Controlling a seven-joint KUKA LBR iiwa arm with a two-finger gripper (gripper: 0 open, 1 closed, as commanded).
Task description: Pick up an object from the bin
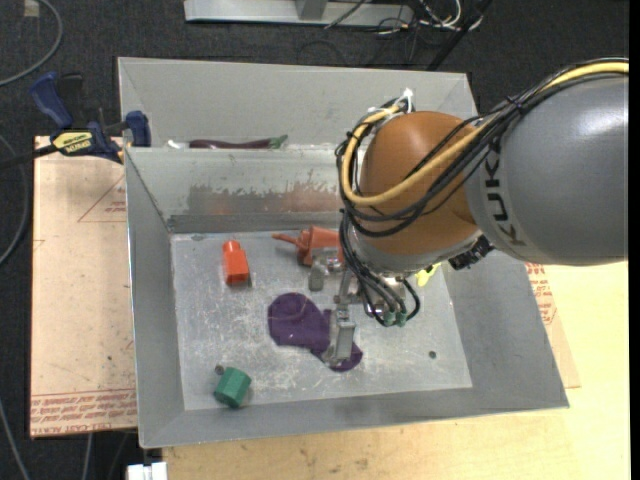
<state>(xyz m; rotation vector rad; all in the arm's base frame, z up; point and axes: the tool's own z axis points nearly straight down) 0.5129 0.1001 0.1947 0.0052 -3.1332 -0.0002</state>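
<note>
While the fingers (342, 340) stand spread, one overlaps the purple blob (292, 320) (mid-bin).

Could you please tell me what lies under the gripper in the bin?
A flat purple thing lies under the gripper, near the middle of the bin. Its left part shows; the gripper covers its right edge. Whether they touch cannot be told.

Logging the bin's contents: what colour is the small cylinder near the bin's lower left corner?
The small cylinder is green; the camera view shows it best.
</note>
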